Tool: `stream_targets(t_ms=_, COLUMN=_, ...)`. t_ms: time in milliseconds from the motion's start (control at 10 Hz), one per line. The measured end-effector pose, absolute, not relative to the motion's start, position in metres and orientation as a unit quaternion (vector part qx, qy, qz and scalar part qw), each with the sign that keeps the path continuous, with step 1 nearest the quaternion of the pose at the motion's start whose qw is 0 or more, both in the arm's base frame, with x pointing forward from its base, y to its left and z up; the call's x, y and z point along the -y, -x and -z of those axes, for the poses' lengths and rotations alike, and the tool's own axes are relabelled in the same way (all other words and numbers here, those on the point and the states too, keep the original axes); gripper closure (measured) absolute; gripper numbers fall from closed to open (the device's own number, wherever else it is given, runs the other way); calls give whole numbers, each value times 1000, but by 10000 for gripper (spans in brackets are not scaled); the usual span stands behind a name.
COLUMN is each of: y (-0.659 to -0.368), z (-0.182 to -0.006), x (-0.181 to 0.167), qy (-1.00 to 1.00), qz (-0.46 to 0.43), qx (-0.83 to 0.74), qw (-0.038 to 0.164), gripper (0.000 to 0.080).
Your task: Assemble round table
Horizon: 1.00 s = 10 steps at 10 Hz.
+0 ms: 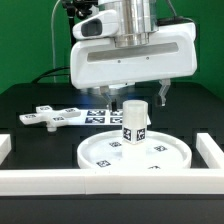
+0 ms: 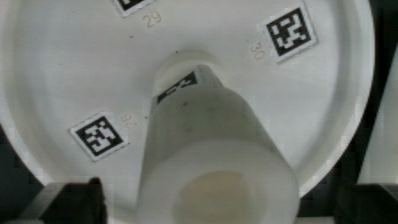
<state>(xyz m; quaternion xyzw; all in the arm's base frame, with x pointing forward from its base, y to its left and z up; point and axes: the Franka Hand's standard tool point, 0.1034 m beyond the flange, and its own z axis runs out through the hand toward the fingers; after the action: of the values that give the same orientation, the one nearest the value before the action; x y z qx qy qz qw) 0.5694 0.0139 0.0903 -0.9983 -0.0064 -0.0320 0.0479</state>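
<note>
The gripper (image 1: pixel 134 96) is hanging with its fingers spread wider than the post, gripping nothing. Directly beneath it, the short post (image 1: pixel 135 121) is standing upright at the middle of the rimmed disc (image 1: pixel 95 155). The wrist view is showing the post end-on. Only the exterior view is showing the cross-shaped piece (image 1: pixel 50 117), lying well off to one side.

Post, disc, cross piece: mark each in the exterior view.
post (image 1: pixel 135 123): exterior view, tagged side.
disc (image 1: pixel 172 152): exterior view, bare inner surface.
cross piece (image 1: pixel 54 115): exterior view, centre.
</note>
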Motion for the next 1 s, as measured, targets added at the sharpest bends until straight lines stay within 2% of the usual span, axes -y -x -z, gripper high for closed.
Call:
stream_targets(t_ms=400, y=-569, z=-84, x=-15, qy=998, qz=27, qx=16, qw=48, gripper=163)
stream_targets(t_ms=500, y=-569, z=-84, x=-14, qy=998, qz=27, qx=16, qw=48, gripper=331)
stream_targets(t_ms=600, y=-569, z=-84, x=-14, qy=998, qz=27, qx=16, qw=48, gripper=331)
stream_targets(t_ms=700, y=-569, z=-84, x=-14, qy=998, qz=27, qx=16, qw=48, gripper=390)
stream_targets(t_ms=1000, y=-569, z=-84, x=-14, qy=998, qz=27, qx=10, qw=48, gripper=390)
